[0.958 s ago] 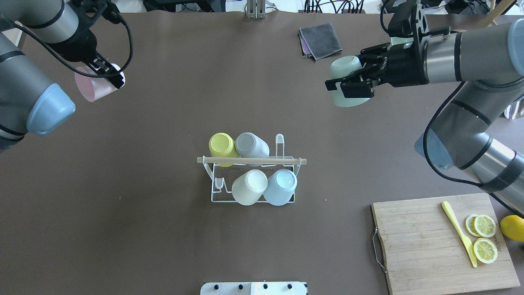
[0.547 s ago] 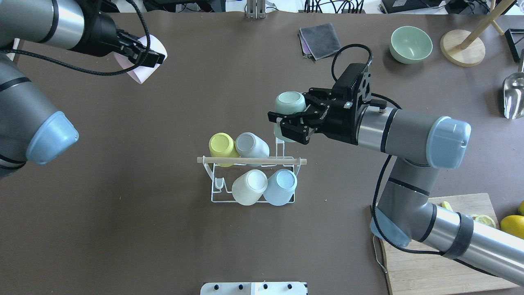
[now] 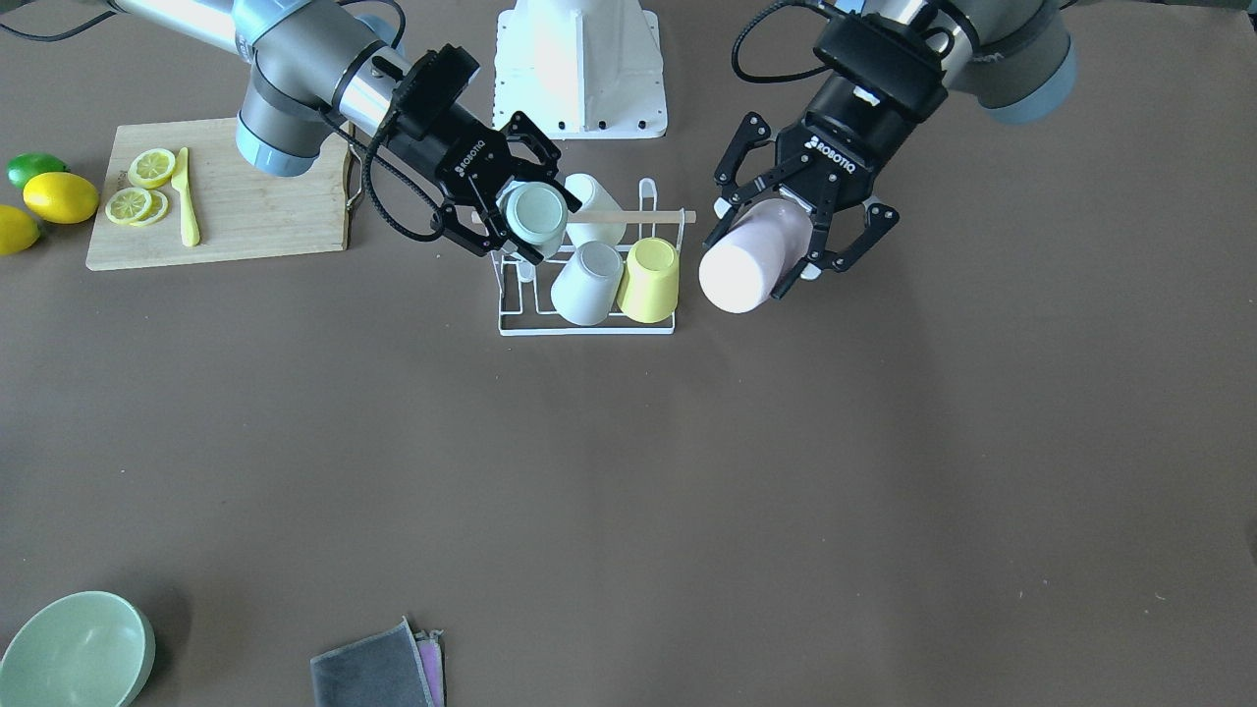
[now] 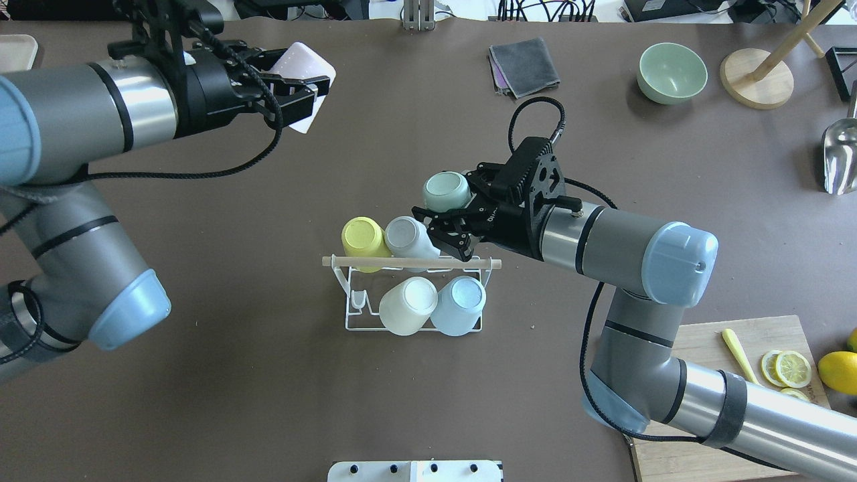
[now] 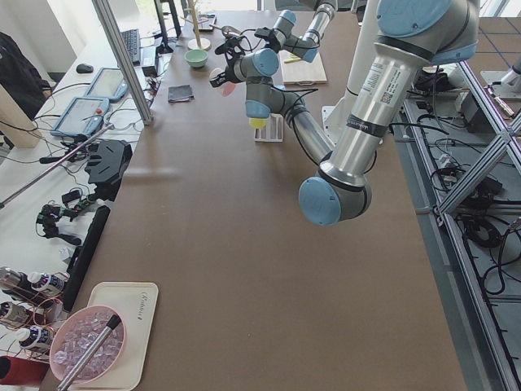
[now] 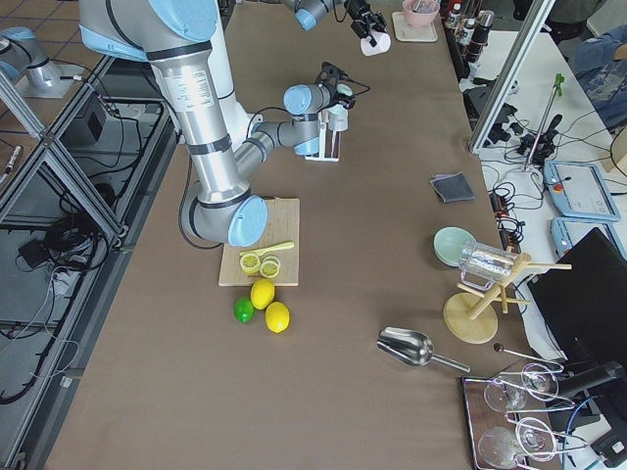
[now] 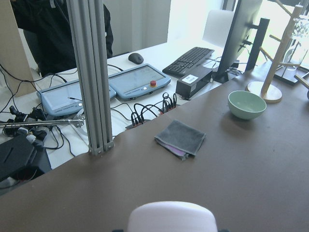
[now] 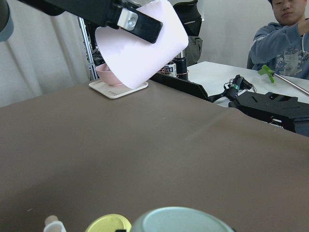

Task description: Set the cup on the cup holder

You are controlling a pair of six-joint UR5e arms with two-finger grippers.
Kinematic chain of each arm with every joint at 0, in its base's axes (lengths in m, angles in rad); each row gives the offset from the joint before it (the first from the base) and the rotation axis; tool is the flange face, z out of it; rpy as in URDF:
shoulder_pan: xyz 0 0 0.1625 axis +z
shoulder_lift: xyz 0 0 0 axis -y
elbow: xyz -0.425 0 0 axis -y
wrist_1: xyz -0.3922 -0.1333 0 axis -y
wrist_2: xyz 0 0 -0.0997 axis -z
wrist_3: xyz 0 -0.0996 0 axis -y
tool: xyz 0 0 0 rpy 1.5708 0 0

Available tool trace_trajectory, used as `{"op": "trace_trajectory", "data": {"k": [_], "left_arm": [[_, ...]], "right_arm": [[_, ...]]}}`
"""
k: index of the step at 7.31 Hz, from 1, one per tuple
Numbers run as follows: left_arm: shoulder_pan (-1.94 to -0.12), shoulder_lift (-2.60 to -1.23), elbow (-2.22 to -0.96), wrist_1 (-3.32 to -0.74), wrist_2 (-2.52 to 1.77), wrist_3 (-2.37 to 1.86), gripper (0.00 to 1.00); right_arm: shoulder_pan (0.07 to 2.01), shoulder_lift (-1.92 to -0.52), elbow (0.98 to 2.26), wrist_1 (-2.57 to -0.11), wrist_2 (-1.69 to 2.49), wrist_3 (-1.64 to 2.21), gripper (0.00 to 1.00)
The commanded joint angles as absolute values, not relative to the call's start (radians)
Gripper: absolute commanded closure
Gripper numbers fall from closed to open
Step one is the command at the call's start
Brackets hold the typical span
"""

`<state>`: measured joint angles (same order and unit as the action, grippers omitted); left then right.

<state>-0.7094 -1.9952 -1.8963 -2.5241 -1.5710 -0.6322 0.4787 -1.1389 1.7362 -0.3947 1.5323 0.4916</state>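
1. While I stood watching, the right gripper [image 4: 446, 226] was clamped on a mint-green cup [image 4: 447, 191], its fingers pressed against the cup's sides.
2. That cup was turned base-up and tilted, hanging over the far right corner of the cup holder [image 4: 356, 301], just beside the grey cup [image 4: 404, 235]. I could not tell whether it touched a prong beneath it.
3. Four cups already sat upturned on the holder. The yellow cup [image 4: 361, 235] and the grey one were on the far side of the wooden rod [image 4: 408, 262], and a white cup [image 4: 408, 304] and a pale blue cup [image 4: 459, 304] were on the near side.
4. Off to the robot's left, the left gripper [image 3: 776, 245] gripped a pink cup [image 3: 746, 265] between its fingers. It was held tilted above the table and apart from the holder.
5. A cutting board [image 3: 245, 206] with lemon slices [image 3: 142, 187] lay near the right arm.
6. A green bowl [image 4: 671, 72] and a folded grey cloth [image 4: 525, 65] sat at the table's far edge.
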Motion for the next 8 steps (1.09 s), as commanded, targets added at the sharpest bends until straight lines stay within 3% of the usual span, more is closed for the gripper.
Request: {"op": "trace_trajectory", "data": {"k": [1,4,8], "left_arm": [[-0.541,-1.98,-1.898,-2.707,-1.326,-0.624,1.0],[-0.257,-1.892,-1.91,-3.039,-1.019,-0.412,1.0],[-0.209,-1.833,-1.852,-3.175,-1.011,-0.347,1.0]], "right_arm": [[0.486,-1.112,1.729,-0.448,1.528,0.466,1.0],[0.488,-1.117,1.684,-0.439,1.528,0.426,1.0],[0.492,-1.12,1.674,-0.436,1.528,0.425,1.0]]}}
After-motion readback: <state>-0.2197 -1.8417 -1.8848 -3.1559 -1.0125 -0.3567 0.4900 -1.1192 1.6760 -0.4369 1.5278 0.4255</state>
